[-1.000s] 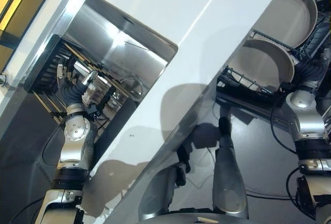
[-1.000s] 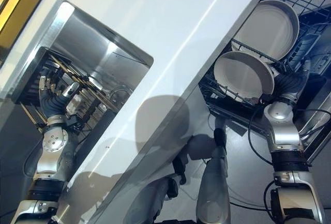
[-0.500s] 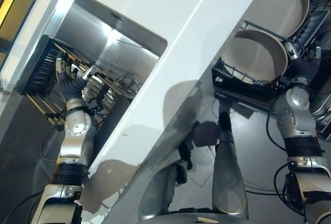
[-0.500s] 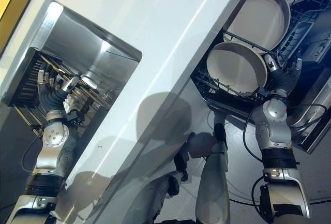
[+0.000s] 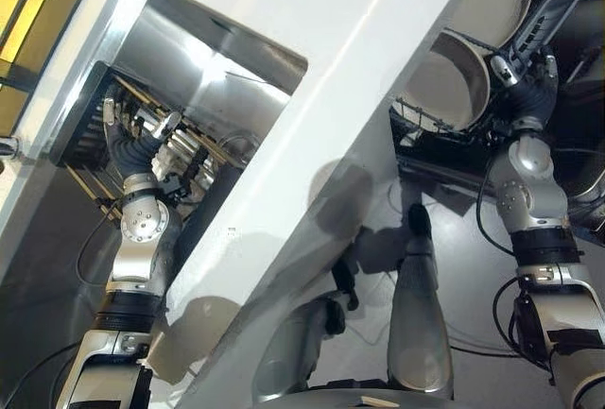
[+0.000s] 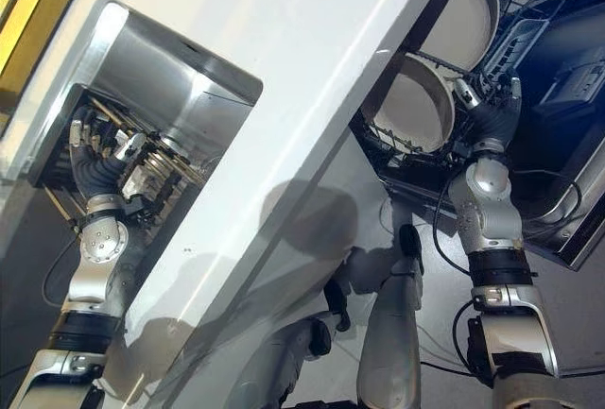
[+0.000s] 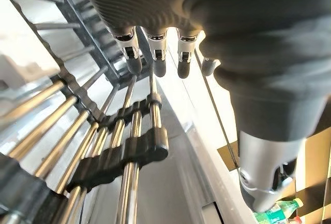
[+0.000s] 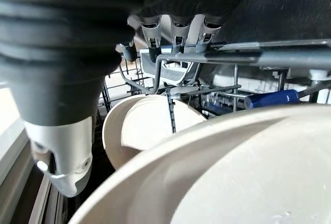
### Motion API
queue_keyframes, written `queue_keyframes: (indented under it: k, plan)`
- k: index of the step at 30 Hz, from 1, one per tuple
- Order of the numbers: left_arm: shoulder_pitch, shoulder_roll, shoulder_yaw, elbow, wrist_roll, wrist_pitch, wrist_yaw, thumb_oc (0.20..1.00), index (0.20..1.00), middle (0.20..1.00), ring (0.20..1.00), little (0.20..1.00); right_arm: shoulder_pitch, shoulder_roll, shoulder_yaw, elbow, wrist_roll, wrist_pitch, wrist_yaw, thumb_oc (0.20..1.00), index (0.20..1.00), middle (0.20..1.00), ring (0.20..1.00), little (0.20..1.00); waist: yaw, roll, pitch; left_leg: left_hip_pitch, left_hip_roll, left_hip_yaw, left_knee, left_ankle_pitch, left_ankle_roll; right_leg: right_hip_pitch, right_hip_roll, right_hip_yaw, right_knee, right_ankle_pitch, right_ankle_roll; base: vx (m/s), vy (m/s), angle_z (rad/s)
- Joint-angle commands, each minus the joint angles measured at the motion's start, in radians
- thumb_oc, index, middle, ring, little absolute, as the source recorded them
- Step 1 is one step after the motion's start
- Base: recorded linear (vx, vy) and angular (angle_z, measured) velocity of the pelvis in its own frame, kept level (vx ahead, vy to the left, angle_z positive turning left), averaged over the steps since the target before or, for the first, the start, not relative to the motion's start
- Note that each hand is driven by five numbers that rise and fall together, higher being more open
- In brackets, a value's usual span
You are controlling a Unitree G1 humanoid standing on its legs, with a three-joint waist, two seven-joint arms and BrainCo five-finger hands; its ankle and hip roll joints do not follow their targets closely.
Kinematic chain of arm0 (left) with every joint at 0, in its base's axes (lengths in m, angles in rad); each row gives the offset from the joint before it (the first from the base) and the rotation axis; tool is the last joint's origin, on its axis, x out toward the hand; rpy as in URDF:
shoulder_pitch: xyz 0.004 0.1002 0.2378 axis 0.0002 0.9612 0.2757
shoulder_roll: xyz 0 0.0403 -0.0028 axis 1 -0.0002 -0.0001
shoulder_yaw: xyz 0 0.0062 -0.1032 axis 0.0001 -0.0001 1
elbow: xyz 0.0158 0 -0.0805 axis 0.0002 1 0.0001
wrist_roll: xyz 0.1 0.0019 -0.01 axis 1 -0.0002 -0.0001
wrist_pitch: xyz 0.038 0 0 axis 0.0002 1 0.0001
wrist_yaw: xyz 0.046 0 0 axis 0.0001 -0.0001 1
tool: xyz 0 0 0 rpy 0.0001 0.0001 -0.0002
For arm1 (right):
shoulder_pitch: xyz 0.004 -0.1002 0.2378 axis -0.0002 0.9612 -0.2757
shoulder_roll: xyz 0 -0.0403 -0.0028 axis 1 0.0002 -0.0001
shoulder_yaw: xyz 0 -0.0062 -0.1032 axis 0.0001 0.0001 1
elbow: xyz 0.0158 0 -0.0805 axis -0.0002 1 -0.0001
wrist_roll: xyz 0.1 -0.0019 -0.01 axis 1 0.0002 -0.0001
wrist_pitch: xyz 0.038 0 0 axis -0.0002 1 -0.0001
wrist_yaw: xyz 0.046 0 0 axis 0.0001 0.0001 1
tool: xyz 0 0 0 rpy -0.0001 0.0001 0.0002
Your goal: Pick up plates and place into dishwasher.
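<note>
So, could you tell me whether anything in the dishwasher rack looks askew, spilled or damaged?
Nothing stands out. Two cream plates lie nearly flat in the dark wire rack, open side up, no chips or spills visible. The right hand is open beside the nearer plate.

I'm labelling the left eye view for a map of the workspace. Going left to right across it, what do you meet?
Left hand over the metal rack bars in the sink → white countertop → nearer cream plate lying in the dishwasher rack → right hand.
</note>
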Motion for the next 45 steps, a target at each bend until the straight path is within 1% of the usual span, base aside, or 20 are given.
queue_keyframes:
  k: [1,4,7,9,15,18,20,26,28,34,36,38,41,43,45]
  plan:
    - [0.015,-0.007,0.011,-0.071,0.008,-0.048,0.017,1.0,1.0,1.0,1.0,1.0,-0.15,0.042,0.152,-0.056,0.002,0.01,0.106,1.0,1.0,1.0,1.0,1.0,0.043,0.137,0.053,-0.136,0.032,-0.076,0.238,-0.078,-0.079,0.053,-0.133,0.097,0.02,-0.062,0.03,0.03,0.074,0.09]
    - [0.024,-0.007,0.011,-0.072,0.002,-0.051,0.009,1.0,1.0,1.0,1.0,1.0,-0.167,0.041,0.158,-0.044,0.007,0.008,0.115,1.0,1.0,1.0,1.0,1.0,0.052,0.147,0.053,-0.141,0.018,-0.077,0.25,-0.085,-0.075,0.048,-0.145,0.093,0.034,-0.06,0.028,0.03,0.073,0.06]
    - [0.043,-0.006,0.01,-0.066,-0.013,-0.07,-0.003,1.0,1.0,1.0,1.0,1.0,-0.177,0.049,0.163,-0.035,-0.001,0.008,0.112,1.0,1.0,1.0,1.0,1.0,0.063,0.155,0.05,-0.142,0.003,-0.078,0.262,-0.095,-0.073,0.05,-0.161,0.091,0.04,-0.053,0.028,0.06,0.08,0.08]
    - [0.058,-0.008,0.01,-0.074,-0.02,-0.07,-0.012,1.0,1.0,1.0,1.0,1.0,-0.185,0.049,0.168,-0.021,-0.022,0.008,0.118,1.0,1.0,1.0,1.0,1.0,0.075,0.158,0.043,-0.136,-0.004,-0.078,0.265,-0.099,-0.07,0.058,-0.174,0.084,0.038,-0.047,0.029,0.07,0.067,0.06]
    - [0.076,0.006,0.005,-0.09,-0.042,-0.059,-0.034,1.0,1.0,1.0,1.0,1.0,-0.252,0.027,0.171,0.033,-0.013,0.016,0.151,1.0,1.0,1.0,1.0,1.0,0.106,0.166,0.027,-0.134,-0.015,-0.076,0.282,-0.112,-0.069,0.071,-0.208,0.065,0.039,-0.034,0.032,0.03,0.03,0.03]
    - [0.081,0.014,0.004,-0.092,-0.054,-0.064,-0.046,1.0,1.0,1.0,1.0,1.0,-0.278,0.019,0.177,0.04,0.015,0.021,0.17,1.0,1.0,1.0,1.0,1.0,0.116,0.165,0.022,-0.136,-0.018,-0.077,0.29,-0.117,-0.069,0.075,-0.221,0.056,0.036,-0.024,0.034,0.0,0.002,0.09]
    - [0.085,0.02,0.003,-0.087,-0.064,-0.071,-0.058,1.0,1.0,1.0,1.0,1.0,-0.281,0.026,0.178,0.049,0.044,0.011,0.196,1.0,1.0,1.0,1.0,1.0,0.123,0.163,0.017,-0.133,-0.02,-0.078,0.295,-0.121,-0.068,0.083,-0.228,0.049,0.032,-0.019,0.035,0.01,-0.001,0.07]
    - [0.09,0.025,-0.003,-0.084,-0.082,-0.066,-0.073,1.0,1.0,1.0,1.0,1.0,-0.291,0.046,0.173,0.068,0.208,-0.01,0.304,1.0,1.0,1.0,1.0,1.0,0.14,0.162,0.0,-0.115,-0.029,-0.086,0.294,-0.125,-0.066,0.112,-0.248,0.036,0.012,0.002,0.039,0.02,0.003,0.01]
    - [0.086,0.034,-0.006,-0.08,-0.09,-0.06,-0.077,1.0,1.0,1.0,1.0,1.0,-0.299,0.043,0.172,0.089,0.176,-0.019,0.304,1.0,1.0,1.0,1.0,1.0,0.145,0.159,-0.008,-0.112,-0.028,-0.087,0.294,-0.125,-0.066,0.122,-0.256,0.03,0.003,0.009,0.041,0.0,-0.018,0.07]
    - [0.081,0.045,-0.004,-0.058,-0.099,-0.069,-0.099,1.0,1.0,1.0,1.0,1.0,-0.281,0.039,0.16,0.064,0.261,-0.053,0.33,1.0,1.0,1.0,1.0,1.0,0.146,0.141,-0.014,-0.111,-0.023,-0.09,0.299,-0.126,-0.069,0.143,-0.264,0.015,-0.016,0.024,0.045,-0.04,-0.035,0.04]
    - [0.08,0.043,-0.004,-0.056,-0.099,-0.077,-0.108,1.0,1.0,1.0,1.0,1.0,-0.274,0.037,0.152,0.061,0.277,-0.053,0.353,1.0,1.0,1.0,1.0,1.0,0.146,0.135,-0.012,-0.116,-0.022,-0.091,0.301,-0.126,-0.068,0.142,-0.267,0.012,-0.023,0.033,0.046,-0.1,-0.047,0.0]
    - [0.075,0.048,-0.005,-0.054,-0.105,-0.08,-0.119,1.0,1.0,1.0,1.0,1.0,-0.273,0.035,0.15,0.069,0.238,-0.05,0.338,1.0,1.0,1.0,1.0,1.0,0.145,0.131,-0.009,-0.124,-0.02,-0.089,0.307,-0.127,-0.068,0.139,-0.27,0.01,-0.027,0.041,0.048,-0.1,-0.037,0.01]
    - [0.065,0.051,-0.006,-0.055,-0.109,-0.078,-0.131,1.0,1.0,1.0,1.0,1.0,-0.265,0.023,0.147,0.081,0.169,-0.069,0.279,1.0,1.0,1.0,1.0,1.0,0.141,0.116,-0.004,-0.126,-0.01,-0.082,0.314,-0.13,-0.068,0.143,-0.274,0.004,-0.037,0.054,0.05,-0.07,-0.015,0.01]
    - [0.061,0.05,-0.001,-0.06,-0.106,-0.068,-0.132,1.0,1.0,1.0,1.0,1.0,-0.24,0.007,0.135,0.069,0.063,-0.061,0.219,1.0,1.0,1.0,1.0,1.0,0.134,0.098,-0.001,-0.126,-0.005,-0.078,0.321,-0.136,-0.068,0.149,-0.274,0.001,-0.046,0.065,0.05,-0.05,0.004,-0.04]
    - [0.057,0.054,0.003,-0.067,-0.11,-0.061,-0.135,1.0,1.0,1.0,1.0,1.0,-0.211,-0.01,0.128,0.034,0.011,-0.056,0.177,1.0,1.0,1.0,1.0,1.0,0.127,0.079,0.004,-0.124,0.002,-0.074,0.33,-0.143,-0.066,0.156,-0.275,-0.001,-0.057,0.078,0.052,-0.05,-0.004,-0.03]
